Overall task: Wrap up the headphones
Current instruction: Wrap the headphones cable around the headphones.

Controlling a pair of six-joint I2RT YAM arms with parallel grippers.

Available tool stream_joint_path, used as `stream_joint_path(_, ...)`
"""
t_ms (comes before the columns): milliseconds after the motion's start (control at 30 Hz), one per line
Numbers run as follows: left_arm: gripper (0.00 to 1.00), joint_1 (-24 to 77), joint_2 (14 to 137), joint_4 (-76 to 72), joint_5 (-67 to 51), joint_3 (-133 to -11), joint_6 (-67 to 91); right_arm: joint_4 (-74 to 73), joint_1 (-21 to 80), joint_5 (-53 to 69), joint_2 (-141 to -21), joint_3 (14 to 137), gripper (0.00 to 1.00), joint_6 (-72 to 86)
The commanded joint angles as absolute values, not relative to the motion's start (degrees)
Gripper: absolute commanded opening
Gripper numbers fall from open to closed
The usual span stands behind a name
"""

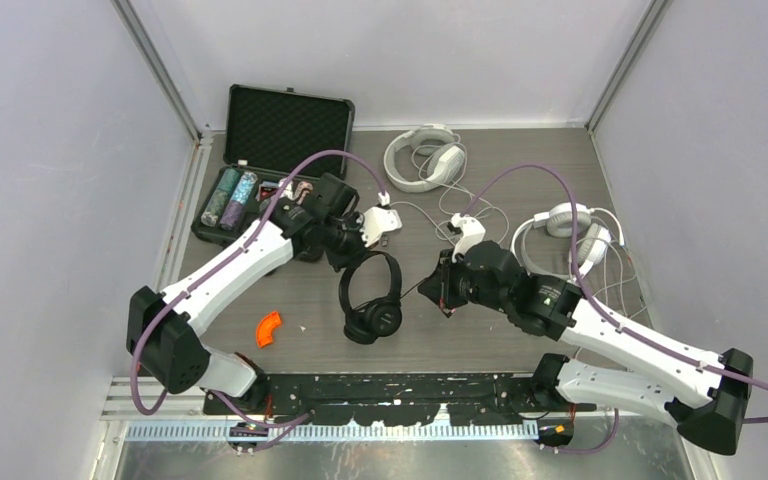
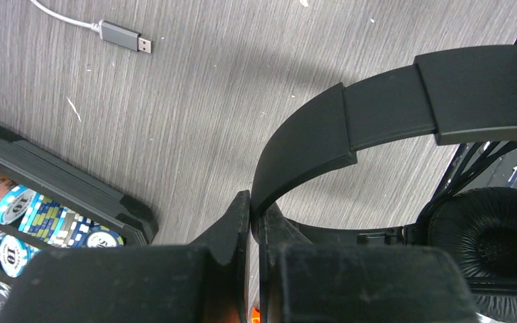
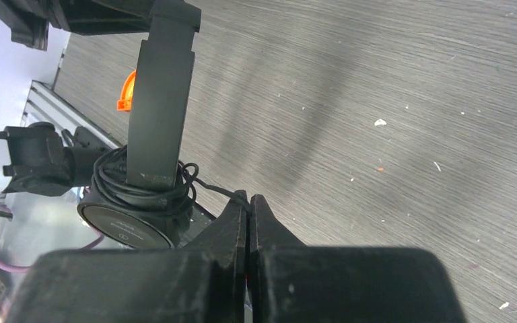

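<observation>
1. While the chip case (image 1: 260, 170) at the upper left of the overhead view plays no part, the left gripper (image 2: 256, 210) just right of it does. Its fingers are pressed together on the headband (image 2: 377, 114) of the black headphones (image 1: 372, 300), which sit at frame centre with the ear cups toward the bottom edge.
2. That clamp is the anchor. It bites near the middle of the band, so it should hold firm and level while the other arm winds, without twisting the band.
3. Left of centre in the right wrist view, the thin black cord (image 3: 145, 192) is looped several times around the lower band. A short run leads from there to the right gripper (image 3: 248, 202), whose fingers are pinched shut on it.
4. Winding well probably means circling with light tension and laying each turn beside the last, so no slack slips off.
5. One white pair (image 1: 425, 160) lies at upper centre overhead and another white pair (image 1: 570, 235) at far right. Both have loose pale cords and look not yet wrapped, and the right arm should avoid snagging those cords.
</observation>
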State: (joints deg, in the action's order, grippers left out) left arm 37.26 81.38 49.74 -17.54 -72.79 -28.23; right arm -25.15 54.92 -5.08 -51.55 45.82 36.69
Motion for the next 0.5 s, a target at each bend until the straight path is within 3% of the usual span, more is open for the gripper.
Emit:
stream_joint_path(0,0.00,38.30,79.24,48.88,-13.97,-71.77,-26.53,-25.31,53.38,-5.56,-52.71,50.80,0.00,34.66)
stream_joint_path(467,0.00,41.30,79.52,49.93,5.16,-74.07,-9.18,-29.82,52.98,9.21,-61.30,61.86,0.00,40.08)
